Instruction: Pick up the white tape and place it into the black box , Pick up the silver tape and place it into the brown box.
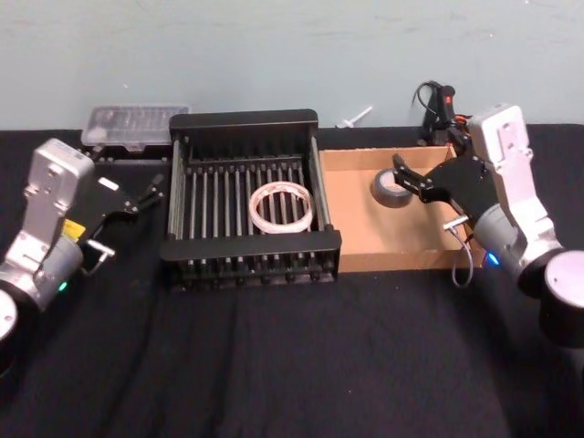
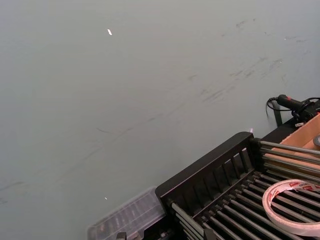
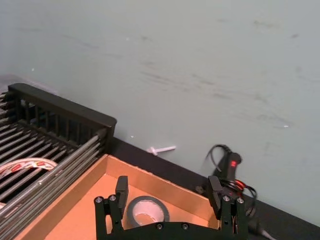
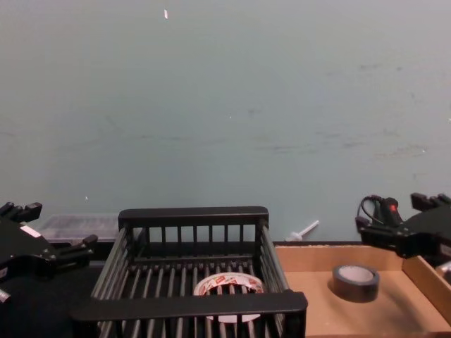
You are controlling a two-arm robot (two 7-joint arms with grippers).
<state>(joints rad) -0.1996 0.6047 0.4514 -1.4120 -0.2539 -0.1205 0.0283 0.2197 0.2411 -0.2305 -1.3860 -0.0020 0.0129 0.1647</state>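
Black cloth covers the table, bare along its front edge. Farther back, two containers stand side by side in the middle, touching along one wall. On the left is the black box, a slatted crate with thick solid rims. The white tape lies flat on its barred floor, toward the right half, with red print showing on its inner ring in the left wrist view. On the right is the brown box, a shallow cardboard tray. The silver tape lies flat on its floor near the back wall, pale core facing up.

The right gripper hangs over the right part of the brown box, just beside the silver tape and not touching it. Its two black fingers stand well apart in the right wrist view, with the roll seen between them farther off.

The left gripper sits at the table's left side, just outside the black box's left wall, its fingers spread and empty.

A clear plastic case rests at the table's back edge behind the left arm. A black cabled device with a red light sits at the back edge behind the brown box, and a small white object lies near it.
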